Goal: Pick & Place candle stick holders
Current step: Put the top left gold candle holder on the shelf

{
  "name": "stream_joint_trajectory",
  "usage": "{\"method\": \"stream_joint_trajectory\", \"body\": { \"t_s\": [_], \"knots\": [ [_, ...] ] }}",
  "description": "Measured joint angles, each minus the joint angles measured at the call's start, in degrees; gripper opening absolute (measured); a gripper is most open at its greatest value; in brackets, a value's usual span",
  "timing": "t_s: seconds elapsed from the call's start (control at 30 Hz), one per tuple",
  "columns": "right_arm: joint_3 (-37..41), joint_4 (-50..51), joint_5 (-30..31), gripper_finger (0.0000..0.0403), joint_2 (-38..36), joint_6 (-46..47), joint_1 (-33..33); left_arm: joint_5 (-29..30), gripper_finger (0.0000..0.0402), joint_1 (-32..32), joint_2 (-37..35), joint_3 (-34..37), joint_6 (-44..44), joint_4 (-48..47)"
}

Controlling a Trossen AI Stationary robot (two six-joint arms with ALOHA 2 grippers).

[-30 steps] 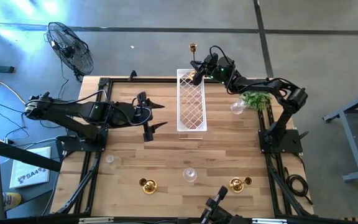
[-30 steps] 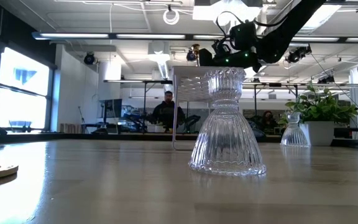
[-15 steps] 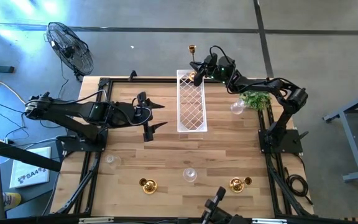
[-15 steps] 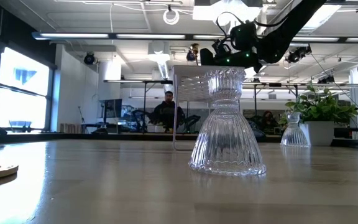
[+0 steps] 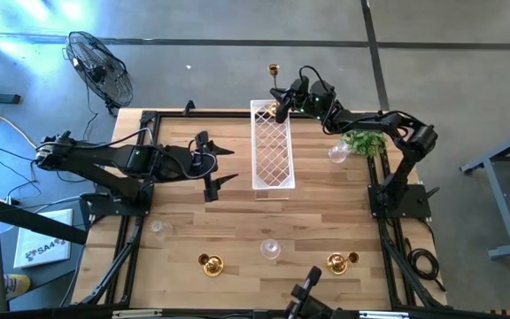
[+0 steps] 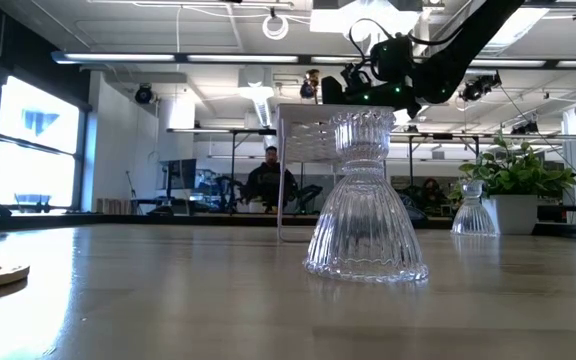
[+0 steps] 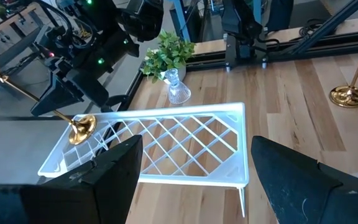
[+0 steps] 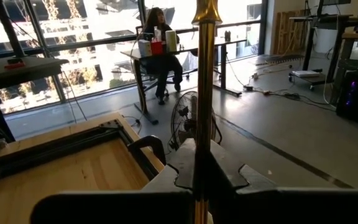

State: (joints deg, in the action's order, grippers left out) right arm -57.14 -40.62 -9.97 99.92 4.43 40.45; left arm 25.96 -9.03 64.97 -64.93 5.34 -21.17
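Note:
A tall gold candle stick holder [image 5: 275, 89] hangs tilted over the far end of the white lattice tray [image 5: 271, 151], with my right gripper [image 5: 282, 99] shut on its stem. Its cup end [image 5: 274, 68] reaches past the table's far edge. My left gripper [image 5: 227, 165] stands open to the left of the tray, holding nothing. Two gold holders [image 5: 210, 263] [image 5: 337, 261] and a clear glass one [image 5: 270, 249] stand on their bases near the table's near edge. Another glass holder [image 5: 158, 229] stands at the near left and one [image 5: 337, 153] by the plant. My right gripper pinches the slim stem [image 8: 204, 124] between its two fingers, low on the stem near the round base [image 7: 82, 127]. The fingers come about level from the table's right side and lie across the stem. The holder is tilted, base over the tray's far end; whether the base touches the tray, I cannot tell.
A small green plant [image 5: 366, 140] sits at the right edge behind my right arm. The tray stands on thin legs [image 6: 279, 200]. A fan [image 5: 100, 66] stands on the floor off the far left corner. Bare wood lies between the tray and the near row.

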Motion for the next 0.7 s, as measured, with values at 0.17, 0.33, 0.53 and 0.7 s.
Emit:
{"method": "stream_joint_trajectory", "body": {
  "t_s": [0.17,0.33,0.53,0.7],
  "knots": [
    [0.0,0.0,0.1,0.0006,0.0,0.1,0.0,0.0,0.0296,0.0,0.0,0.0,0.2,0.0],
    [-0.1,1.1,0.5,0.0010,0.0,-0.4,0.0,0.0,0.0296,0.0,0.0,0.0,0.2,0.0],
    [-0.1,1.3,0.3,0.0013,-0.1,-0.4,0.0,0.0,0.0296,0.0,0.0,0.0,0.2,0.0],
    [0.0,2.8,-1.1,0.0031,0.0,-0.4,-0.1,0.0,0.0296,0.0,0.0,0.0,0.2,0.0]
  ]
}}
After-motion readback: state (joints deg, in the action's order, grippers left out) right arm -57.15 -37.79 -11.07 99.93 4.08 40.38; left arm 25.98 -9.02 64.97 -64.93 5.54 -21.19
